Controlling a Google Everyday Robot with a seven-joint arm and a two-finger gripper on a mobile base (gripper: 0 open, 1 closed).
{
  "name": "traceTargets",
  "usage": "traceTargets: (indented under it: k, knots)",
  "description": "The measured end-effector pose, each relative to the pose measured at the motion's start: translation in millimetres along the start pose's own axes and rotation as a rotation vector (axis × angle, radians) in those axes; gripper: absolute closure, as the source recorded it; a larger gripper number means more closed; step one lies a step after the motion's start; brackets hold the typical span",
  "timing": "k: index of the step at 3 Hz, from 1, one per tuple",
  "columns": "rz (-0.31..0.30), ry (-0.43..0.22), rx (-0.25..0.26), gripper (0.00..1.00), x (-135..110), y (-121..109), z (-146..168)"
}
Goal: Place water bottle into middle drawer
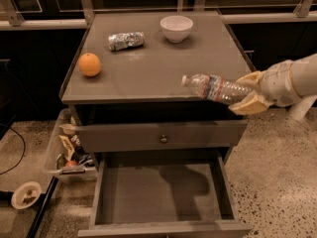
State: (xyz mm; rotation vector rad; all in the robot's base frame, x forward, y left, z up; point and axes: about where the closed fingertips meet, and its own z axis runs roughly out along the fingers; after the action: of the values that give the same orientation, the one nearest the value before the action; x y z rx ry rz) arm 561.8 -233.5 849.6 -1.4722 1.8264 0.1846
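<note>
The water bottle (214, 88), clear and ribbed with a red-and-dark label band, lies nearly level in the air over the cabinet's front right edge, cap end pointing left. My gripper (249, 93) is shut on its base end, coming in from the right. The middle drawer (161, 192) is pulled open below, a wide shallow grey box with a bare floor. The bottle's shadow falls on the drawer floor. The bottle is above and a little right of the drawer's middle.
On the cabinet top (148, 73) sit an orange (89, 64), a crumpled silver packet (126, 40) and a white bowl (176, 28). A closed drawer front with a round knob (163, 139) is above the open drawer. A clear bin of clutter (67, 148) stands on the floor at left.
</note>
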Motion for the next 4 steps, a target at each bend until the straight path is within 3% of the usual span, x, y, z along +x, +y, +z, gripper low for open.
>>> traceTargets:
  k: [1, 2, 3, 4]
  knots:
    - [-0.026, -0.006, -0.017, 1.0, 27.4, 45.7, -9.7]
    - [-0.015, 0.001, -0.065, 1.0, 58.5, 74.8, 4.4]
    - [-0.026, 0.01, -0.056, 1.0, 55.6, 68.6, 6.5]
    - [0.026, 0.055, -0.092, 1.0, 85.5, 80.0, 51.4]
